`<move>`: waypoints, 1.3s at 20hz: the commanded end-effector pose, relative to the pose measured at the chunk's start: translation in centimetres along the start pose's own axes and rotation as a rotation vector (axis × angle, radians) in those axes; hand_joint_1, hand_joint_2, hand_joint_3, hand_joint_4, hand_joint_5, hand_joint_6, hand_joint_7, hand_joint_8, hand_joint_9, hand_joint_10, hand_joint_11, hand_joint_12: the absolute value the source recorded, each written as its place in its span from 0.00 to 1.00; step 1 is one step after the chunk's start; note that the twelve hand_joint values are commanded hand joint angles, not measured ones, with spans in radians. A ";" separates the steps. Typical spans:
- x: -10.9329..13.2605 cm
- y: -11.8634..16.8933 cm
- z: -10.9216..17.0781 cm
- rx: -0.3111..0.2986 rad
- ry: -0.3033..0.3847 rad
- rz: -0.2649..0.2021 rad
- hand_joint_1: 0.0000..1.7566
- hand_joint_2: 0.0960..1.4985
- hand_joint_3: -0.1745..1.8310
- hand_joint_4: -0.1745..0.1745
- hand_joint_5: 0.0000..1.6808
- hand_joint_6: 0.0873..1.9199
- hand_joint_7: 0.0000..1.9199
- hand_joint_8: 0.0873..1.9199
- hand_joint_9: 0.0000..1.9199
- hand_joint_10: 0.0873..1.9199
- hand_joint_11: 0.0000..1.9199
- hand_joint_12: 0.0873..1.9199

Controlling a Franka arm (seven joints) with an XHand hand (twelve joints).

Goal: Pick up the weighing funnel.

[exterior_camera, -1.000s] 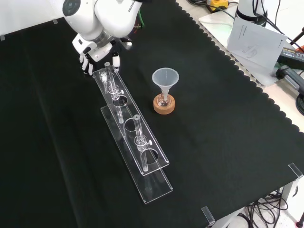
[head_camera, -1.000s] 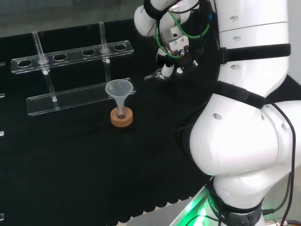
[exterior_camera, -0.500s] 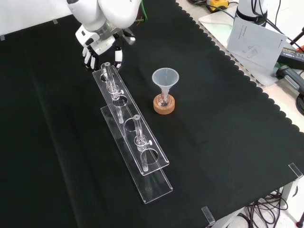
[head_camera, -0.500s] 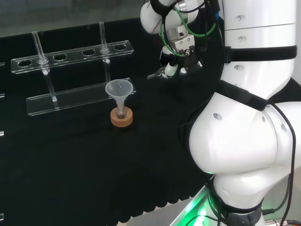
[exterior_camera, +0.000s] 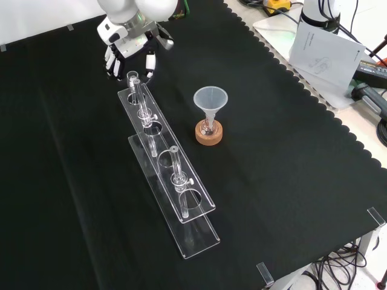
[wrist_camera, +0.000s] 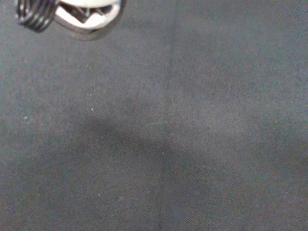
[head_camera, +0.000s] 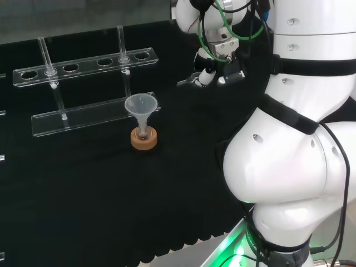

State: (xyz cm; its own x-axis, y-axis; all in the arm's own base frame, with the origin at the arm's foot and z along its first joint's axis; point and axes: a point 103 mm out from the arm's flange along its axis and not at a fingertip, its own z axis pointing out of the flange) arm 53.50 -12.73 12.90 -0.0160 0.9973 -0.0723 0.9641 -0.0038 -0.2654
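Note:
In the head view the hand (head_camera: 216, 71) hangs above the black cloth, right of the rack's right end. A small clear piece, the weighing funnel (head_camera: 186, 82), sticks out of it to the left, off the cloth, with the fingers curled on it. Seen from the front, the hand (exterior_camera: 129, 43) is at the top, just beyond the rack's far end, its fingertips (exterior_camera: 149, 67) pointing down. In the wrist view a blurred white part of the hand (wrist_camera: 82, 17) shows over bare cloth.
The big funnel (head_camera: 141, 105) stands in a small flask on a cork ring (head_camera: 144, 139), left of and below the hand in the head view. A clear test-tube rack (exterior_camera: 170, 181) with two tubes (exterior_camera: 175, 164) runs along the cloth. Papers and cables (exterior_camera: 326, 48) lie off the cloth's right edge.
The hand has risen and shifted right in the head view, and the clear piece has gone up with it. In the front view the hand moved towards the top.

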 end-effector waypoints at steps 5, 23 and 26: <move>-0.3 -3.9 -1.6 -0.078 0.046 0.035 0.61 0.44 0.42 1.00 0.67 0.46 0.31 0.31 0.47 0.18 0.38 0.56; 1.6 -10.7 -6.4 -0.204 0.139 0.067 0.61 0.44 0.42 1.00 0.67 0.46 0.31 0.31 0.48 0.17 0.38 0.56; 1.6 -11.5 -6.9 -0.221 0.154 0.069 0.61 0.44 0.42 1.00 0.67 0.46 0.31 0.31 0.48 0.17 0.38 0.55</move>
State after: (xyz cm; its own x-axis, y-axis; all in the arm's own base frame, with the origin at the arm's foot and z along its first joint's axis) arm 45.39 -10.75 21.60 0.0654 0.9974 0.0309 0.9951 -0.0629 -0.0768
